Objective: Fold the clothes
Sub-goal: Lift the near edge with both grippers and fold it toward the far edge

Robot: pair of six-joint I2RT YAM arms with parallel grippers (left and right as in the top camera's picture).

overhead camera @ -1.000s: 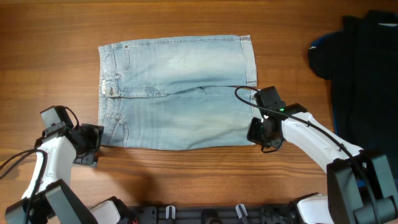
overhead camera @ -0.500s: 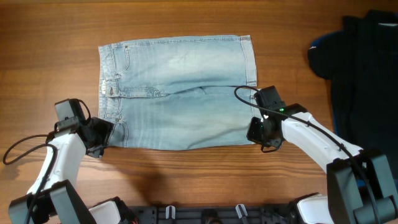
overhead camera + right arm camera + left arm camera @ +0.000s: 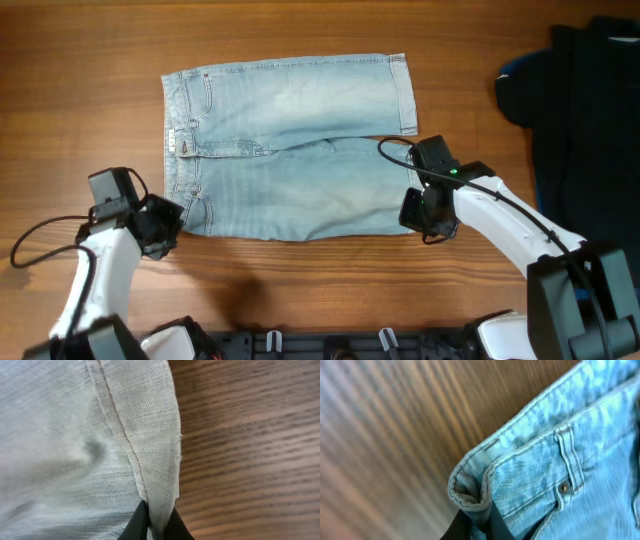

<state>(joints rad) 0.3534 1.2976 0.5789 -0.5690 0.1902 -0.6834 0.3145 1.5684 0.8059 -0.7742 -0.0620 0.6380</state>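
Light blue denim shorts [image 3: 290,145] lie flat on the wooden table, waistband to the left, hemmed legs to the right. My left gripper [image 3: 172,222] is shut on the near waistband corner [image 3: 470,495], and its dark fingers [image 3: 496,527] pinch the bunched denim. At the near leg hem my right gripper [image 3: 412,212] is shut as well. The hem [image 3: 152,460] runs up from between its fingers [image 3: 136,525].
A pile of black garments with blue trim [image 3: 575,110] lies at the right side of the table. Bare wood [image 3: 80,80] surrounds the shorts on the left and in front. A black cable [image 3: 390,150] loops over the shorts near the right arm.
My left gripper moved in to the waistband corner and shut on it. The shorts shifted very slightly. The right gripper kept its hold on the hem.
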